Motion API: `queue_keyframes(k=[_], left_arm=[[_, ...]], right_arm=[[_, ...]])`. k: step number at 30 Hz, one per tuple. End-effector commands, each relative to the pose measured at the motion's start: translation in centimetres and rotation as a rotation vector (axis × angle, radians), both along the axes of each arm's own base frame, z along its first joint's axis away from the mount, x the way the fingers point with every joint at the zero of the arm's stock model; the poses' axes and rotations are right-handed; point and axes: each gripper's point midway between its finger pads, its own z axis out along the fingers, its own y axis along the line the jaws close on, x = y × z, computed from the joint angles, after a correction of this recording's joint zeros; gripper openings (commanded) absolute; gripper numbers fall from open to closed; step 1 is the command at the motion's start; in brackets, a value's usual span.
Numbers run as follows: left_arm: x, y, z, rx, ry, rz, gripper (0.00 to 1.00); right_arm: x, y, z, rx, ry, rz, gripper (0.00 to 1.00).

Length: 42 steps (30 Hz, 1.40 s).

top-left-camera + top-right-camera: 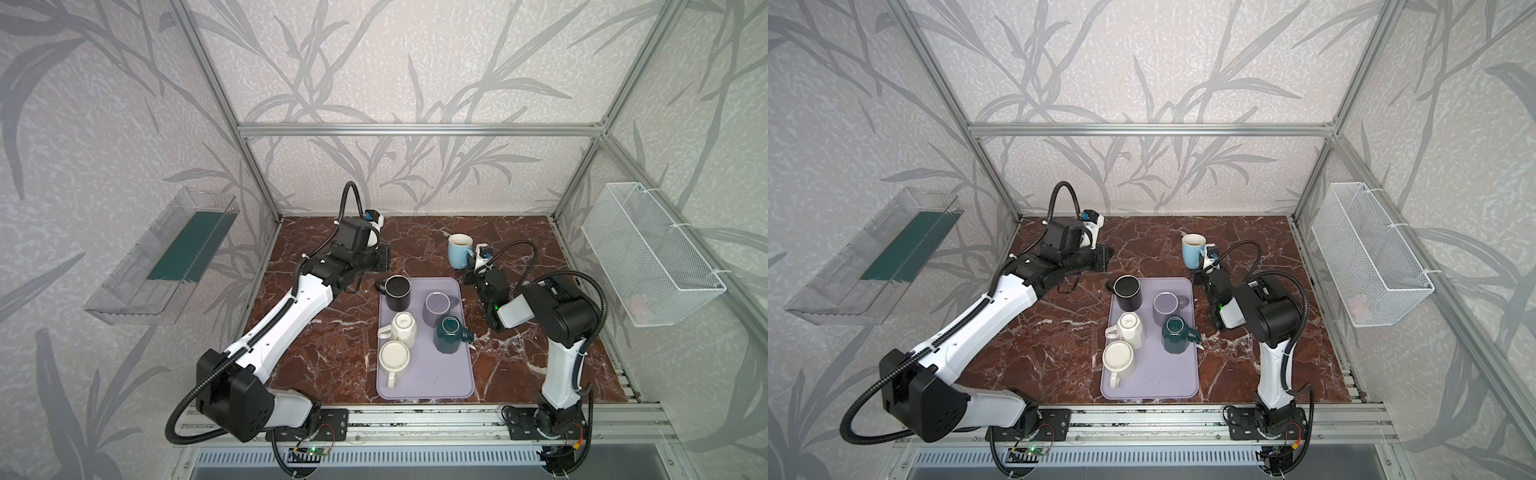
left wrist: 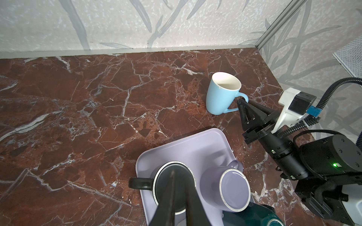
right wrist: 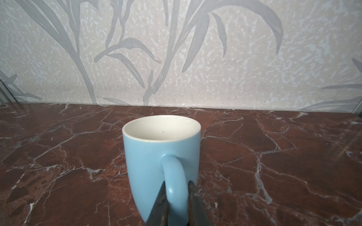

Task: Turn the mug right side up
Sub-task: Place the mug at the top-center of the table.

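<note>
A light blue mug (image 1: 459, 251) (image 1: 1192, 251) stands upright on the marble table behind the tray, its white inside facing up. My right gripper (image 3: 176, 187) (image 1: 471, 268) is shut on the mug's handle (image 3: 174, 172), one finger on each side of the loop. In the left wrist view the mug (image 2: 221, 94) rests on its base with the right gripper (image 2: 242, 102) at its handle. My left gripper (image 1: 384, 257) (image 2: 179, 176) is shut and holds nothing. It hovers at the back left, apart from the mug.
A lilac tray (image 1: 428, 382) in the middle of the table carries several mugs: black (image 1: 397, 293), lilac (image 1: 440, 307), white (image 1: 402, 328), cream (image 1: 392, 357) and dark green (image 1: 449, 332). A wire basket (image 1: 652, 253) hangs on the right wall, a clear bin (image 1: 166, 257) on the left.
</note>
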Motion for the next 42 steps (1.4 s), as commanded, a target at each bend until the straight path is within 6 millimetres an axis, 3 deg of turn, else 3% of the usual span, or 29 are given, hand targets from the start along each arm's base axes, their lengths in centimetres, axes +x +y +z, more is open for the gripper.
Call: queue_keyframes(k=[1, 17, 21, 33, 38, 42], left_arm=[[-0.3, 0.0, 0.8, -0.019, -0.022, 0.012, 0.14], [-0.8, -0.1, 0.9, -0.02, -0.02, 0.007, 0.14], [-1.1, 0.2, 0.8, -0.002, -0.009, 0.018, 0.17], [-3.5, 2.3, 0.0, 0.018, 0.013, 0.071, 0.22], [-4.8, 2.8, -0.5, 0.016, 0.026, 0.075, 0.22], [-5.8, 3.5, -0.1, 0.016, 0.007, 0.081, 0.23]], right_arm=[[-0.5, -0.1, 2.5, 0.034, -0.072, -0.012, 0.19], [-2.5, 0.6, 2.2, 0.046, -0.05, 0.001, 0.35], [-3.2, 0.5, 2.6, 0.059, -0.046, -0.001, 0.44], [-6.3, 0.3, 4.5, -0.027, 0.173, 0.059, 0.49], [-9.4, 0.8, 4.7, -0.069, 0.356, 0.172, 0.5], [-13.9, 0.9, 4.5, -0.014, 0.561, 0.271, 0.51]])
